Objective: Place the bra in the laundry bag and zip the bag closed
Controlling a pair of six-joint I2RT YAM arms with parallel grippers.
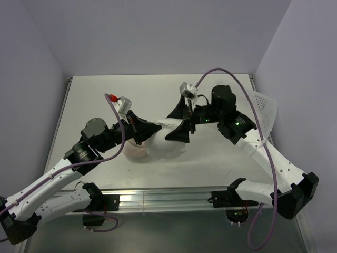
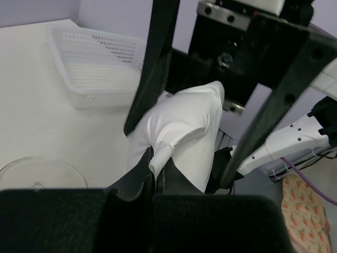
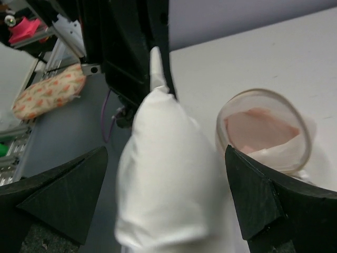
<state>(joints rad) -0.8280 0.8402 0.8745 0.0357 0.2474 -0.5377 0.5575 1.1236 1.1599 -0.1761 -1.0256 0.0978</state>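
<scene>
Left of centre up top, the left pincer [image 1: 138, 130] is clenched on a small pinch of the white bra [image 1: 166, 141], which peaks up just right of the open bag [image 1: 131, 152] on the table [image 1: 174, 174]. The right pincer [image 1: 181, 123] straddles the bra, spread wide, gripping nothing. My worry is that the tiny pinch slips and the bra flops beside the bag, or the pincers knock together.

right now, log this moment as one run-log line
step: loading bra | left hand: shut on bra tip | right hand: open around bra | laundry bag: open, bra not yet inside
</scene>
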